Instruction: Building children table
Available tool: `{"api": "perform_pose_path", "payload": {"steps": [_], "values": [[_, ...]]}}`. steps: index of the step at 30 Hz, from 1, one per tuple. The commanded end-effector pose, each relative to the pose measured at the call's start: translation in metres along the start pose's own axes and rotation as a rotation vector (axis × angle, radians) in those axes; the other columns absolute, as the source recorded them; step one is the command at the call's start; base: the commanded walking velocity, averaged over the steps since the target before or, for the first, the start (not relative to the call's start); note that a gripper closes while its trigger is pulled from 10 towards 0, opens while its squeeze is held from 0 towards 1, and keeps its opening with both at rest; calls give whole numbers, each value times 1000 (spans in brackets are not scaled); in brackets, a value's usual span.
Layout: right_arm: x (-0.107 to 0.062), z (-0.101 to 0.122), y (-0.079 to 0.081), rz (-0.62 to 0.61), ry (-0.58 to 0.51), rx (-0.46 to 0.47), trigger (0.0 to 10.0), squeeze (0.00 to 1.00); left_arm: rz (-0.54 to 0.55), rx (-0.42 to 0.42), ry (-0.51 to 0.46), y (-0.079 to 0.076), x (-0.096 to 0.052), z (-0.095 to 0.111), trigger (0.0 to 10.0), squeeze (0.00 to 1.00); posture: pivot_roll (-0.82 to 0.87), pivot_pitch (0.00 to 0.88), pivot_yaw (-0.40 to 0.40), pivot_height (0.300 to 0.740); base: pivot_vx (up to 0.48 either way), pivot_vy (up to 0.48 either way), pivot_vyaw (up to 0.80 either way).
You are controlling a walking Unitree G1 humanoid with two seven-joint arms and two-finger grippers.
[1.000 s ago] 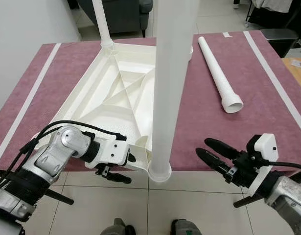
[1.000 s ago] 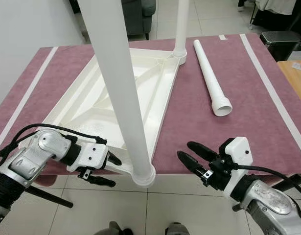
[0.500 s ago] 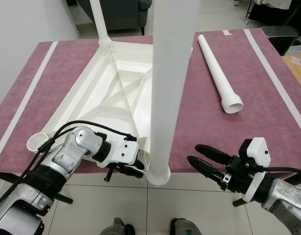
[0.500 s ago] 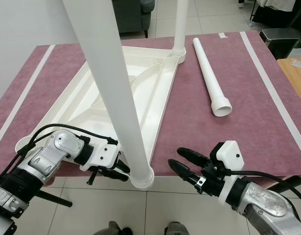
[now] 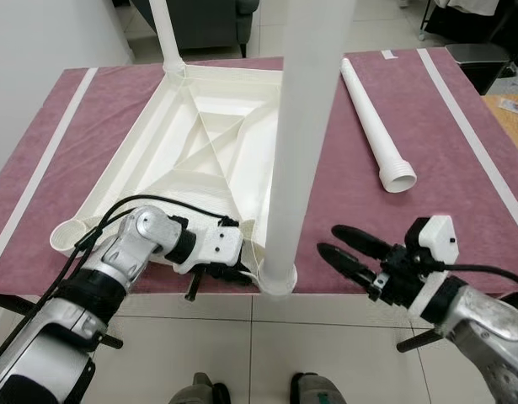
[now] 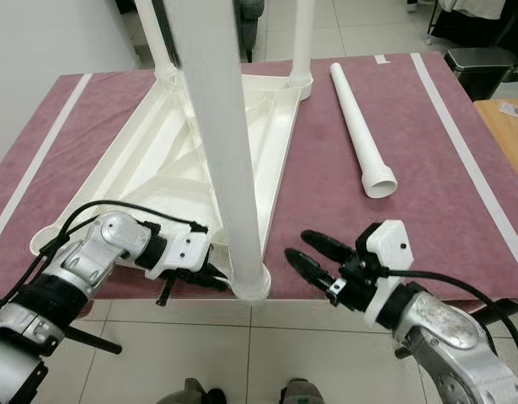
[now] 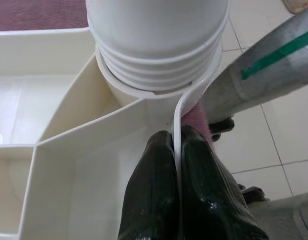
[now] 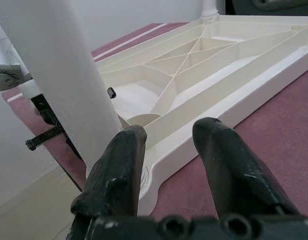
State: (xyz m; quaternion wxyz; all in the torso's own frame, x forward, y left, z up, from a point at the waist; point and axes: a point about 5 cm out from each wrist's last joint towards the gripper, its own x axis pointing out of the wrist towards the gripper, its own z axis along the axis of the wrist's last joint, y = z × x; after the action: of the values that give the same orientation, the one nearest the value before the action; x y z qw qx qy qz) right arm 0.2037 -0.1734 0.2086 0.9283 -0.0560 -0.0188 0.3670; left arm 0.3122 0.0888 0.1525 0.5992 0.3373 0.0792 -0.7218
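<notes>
Nearest the robot, at the counter's (image 5: 56, 109) front edge, the left tool (image 5: 227, 273) is seen clenched on the thin near rim of the upturned white tabletop (image 5: 191, 160). In the left wrist view the two black fingers (image 7: 152, 200) are pressed flat on either side of that rim, just below the ribbed collar of the near leg (image 7: 156, 35).

The right tool (image 5: 349, 253) is held released, fingers spread w/ a clear gap, just off the counter's front edge, to the right of the near leg (image 5: 305, 126) and apart from it. In the right wrist view its fingers (image 8: 116, 165) are aimed at the tabletop's (image 8: 204, 65) corner socket, w/ the leg (image 8: 63, 80) close by one finger; no contact is seen.

The tabletop is laid underside up on the maroon cover w/ pale stripes; its ribs run diagonally across the middle. The near leg stands upright in the front right corner socket, right at the counter's edge.

Further back, a second leg (image 5: 168, 38) stands in the far left corner, and a third (image 6: 302, 38) in the far right corner.

To the right of the tabletop, well apart from it, a loose leg (image 5: 372, 118) is laid flat on the cover, threaded end toward the robot.

Beyond the counter, a dark armchair (image 5: 204, 21) is partly seen on the tiled floor (image 5: 360, 21).
</notes>
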Motion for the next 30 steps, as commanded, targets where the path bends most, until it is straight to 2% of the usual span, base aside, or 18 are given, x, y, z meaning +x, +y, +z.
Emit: {"api": "perform_pose_path", "payload": {"steps": [1, 4, 6, 8, 12, 16, 19, 20, 21, 22, 24, 25, 29, 30], "values": [[6, 0, -1, -12, -15, 6, 10000, 0, 532, -77, 38, 32, -23, -9, 10000, 0, -147, 137, 129, 740, 0, 0, 0], [9, 2, -1, -16, -30, 6, 10000, 0, 584, -119, 39, 38, -26, -12, 10000, 0, -148, 139, 130, 740, 0, 0, 0], [16, 5, -2, -20, -57, 3, 10000, 0, 667, -184, 3, 46, -28, -10, 10000, 0, -145, 139, 130, 740, 0, 0, 0], [16, 5, -2, -20, -57, 3, 10000, 0, 667, -184, 3, 46, -28, -10, 10000, 0, -145, 139, 130, 740, 0, 0, 0], [23, 10, -2, -12, -82, -2, 10000, 0, 681, -230, -59, 47, -27, -6, 10000, 0, -141, 136, 135, 740, 0, 0, 0], [29, 11, 0, -3, -94, -1, 10000, 0, 659, -237, -27, 43, -18, -11, 10000, 0, -135, 134, 137, 740, 0, 0, 0], [35, 9, 4, 22, -94, 2, 10000, 0, 696, -280, 97, 36, 1, -29, 10000, 0, -132, 132, 137, 740, 0, 0, 0], [36, 8, 5, 31, -89, 1, 10000, 0, 711, -299, 115, 35, 7, -32, 10000, 0, -132, 132, 136, 740, 0, 0, 0], [36, 8, 5, 31, -89, 1, 10000, 0, 711, -299, 115, 35, 7, -32, 10000, 0, -132, 132, 136, 740, 0, 0, 0], [36, 7, 6, 40, -83, 4, 10000, 522, 719, -325, 119, 34, 13, -34, 10000, 0, -135, 132, 136, 740, 0, 0, 0], [37, 6, 7, 46, -80, 7, 10000, 522, 721, -340, 117, 33, 16, -34, 10000, 0, -135, 132, 136, 740, 0, 0, 0], [36, 5, 9, 70, -65, 9, 10000, 1000, 709, -341, 123, 32, 22, -34, 10000, 0, -139, 132, 137, 740, 0, 0, 0], [34, 2, 10, 90, -36, 0, 10000, 1000, 708, -334, 128, 32, 23, -33, 10000, 0, -141, 132, 137, 740, 0, 0, 0], [29, -2, 9, 97, 1, -22, 10000, 0, 722, -334, 122, 34, 21, -33, 10000, 0, -143, 130, 138, 740, 0, 0, 0]]}}
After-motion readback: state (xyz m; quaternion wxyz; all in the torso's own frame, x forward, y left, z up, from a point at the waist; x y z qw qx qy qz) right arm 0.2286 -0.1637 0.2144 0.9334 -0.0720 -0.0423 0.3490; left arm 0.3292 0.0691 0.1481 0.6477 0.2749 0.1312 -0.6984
